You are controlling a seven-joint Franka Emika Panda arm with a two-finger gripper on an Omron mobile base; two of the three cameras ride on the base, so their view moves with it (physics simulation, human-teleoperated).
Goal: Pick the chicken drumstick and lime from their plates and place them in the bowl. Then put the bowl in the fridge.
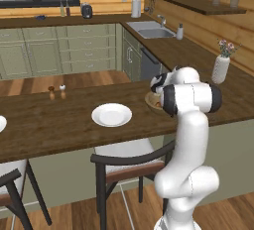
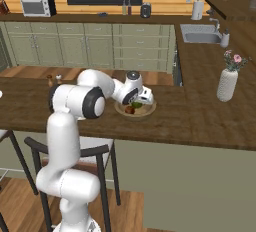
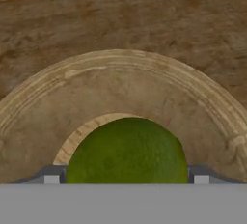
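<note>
The light-brown wooden bowl (image 2: 148, 110) stands on the dark wood counter, and my gripper (image 2: 141, 101) hangs low over it. Just above the bowl my gripper holds the green lime (image 3: 126, 150), with one fingertip on each side of it. Inside the bowl lies the reddish-brown chicken drumstick (image 2: 130, 109). In the left base view my arm covers most of the bowl (image 1: 150, 101). A white plate (image 1: 111, 114) sits bare to the left of the bowl, and another plate (image 1: 1, 123) shows at the left edge. The fridge is out of view.
A white vase with flowers (image 2: 227, 82) stands on the counter to the right of the bowl. Salt and pepper shakers (image 1: 57, 92) stand at the far edge of the counter. Chairs (image 1: 129, 162) are tucked under its near edge. The sink (image 1: 151, 29) is far back.
</note>
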